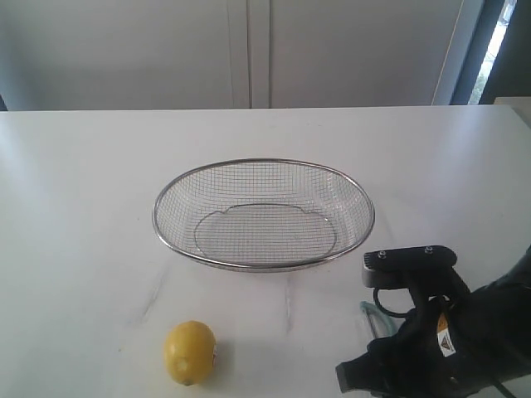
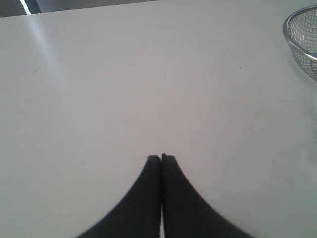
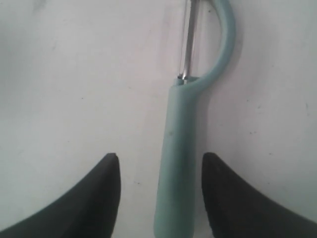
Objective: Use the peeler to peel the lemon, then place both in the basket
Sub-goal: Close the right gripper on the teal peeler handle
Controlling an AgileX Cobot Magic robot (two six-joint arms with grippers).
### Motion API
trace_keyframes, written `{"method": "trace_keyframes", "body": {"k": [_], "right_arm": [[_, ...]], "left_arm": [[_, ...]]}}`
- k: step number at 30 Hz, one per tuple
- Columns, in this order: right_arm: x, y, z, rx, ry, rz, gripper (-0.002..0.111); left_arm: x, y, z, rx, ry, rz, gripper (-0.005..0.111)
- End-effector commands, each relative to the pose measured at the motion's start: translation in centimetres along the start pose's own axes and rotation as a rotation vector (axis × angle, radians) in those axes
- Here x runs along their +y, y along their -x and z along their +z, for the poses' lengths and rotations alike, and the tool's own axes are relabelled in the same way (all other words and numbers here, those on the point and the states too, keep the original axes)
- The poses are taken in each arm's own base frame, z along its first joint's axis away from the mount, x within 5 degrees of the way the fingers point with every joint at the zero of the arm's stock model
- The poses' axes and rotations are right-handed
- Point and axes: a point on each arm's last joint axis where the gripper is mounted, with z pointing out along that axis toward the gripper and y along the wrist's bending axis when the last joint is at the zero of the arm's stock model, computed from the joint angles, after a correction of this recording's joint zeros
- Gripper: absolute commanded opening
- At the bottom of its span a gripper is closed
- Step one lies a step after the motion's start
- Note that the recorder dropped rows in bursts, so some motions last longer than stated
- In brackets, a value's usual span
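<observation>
Right tool (image 3: 161, 156) spread wide either side of peeler (image 3: 177, 148) handle, not gripping; peeler lay flat on tabletop (image 1: 83, 207). Left tool (image 2: 161, 157) clenched on nothing. Lemon (image 1: 190, 352) sat on tabletop, near basket (image 1: 264, 267) but outside it.

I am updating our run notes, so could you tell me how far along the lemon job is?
Done: nothing yet; the lemon lies whole on the table, the basket is empty. In hand: the open right gripper straddles the peeler, not gripping it. Remaining: grasp, peel, then basket both.
</observation>
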Motion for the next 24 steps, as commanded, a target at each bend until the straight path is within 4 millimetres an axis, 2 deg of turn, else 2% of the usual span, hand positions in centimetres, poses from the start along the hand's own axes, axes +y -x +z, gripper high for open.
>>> {"method": "trace_keyframes", "body": {"k": [1,14,20,24], "right_arm": [[-0.1,-0.2,0.3,0.017,-0.013,-0.006,0.049],[-0.1,-0.4,2.9,0.106,-0.057,-0.006,0.049],[-0.1,-0.4,3.1,0.105,-0.056,-0.006,0.048],[-0.1,-0.4,3.1,0.104,-0.056,-0.006,0.041]], "left_arm": [[-0.1,-0.1,0.0,-0.001,-0.008,-0.003,0.0],[-0.1,-0.1,0.0,-0.001,-0.008,-0.003,0.0],[-0.1,-0.1,0.0,-0.001,-0.008,-0.003,0.0],[-0.1,-0.1,0.0,-0.001,-0.008,-0.003,0.0]]}}
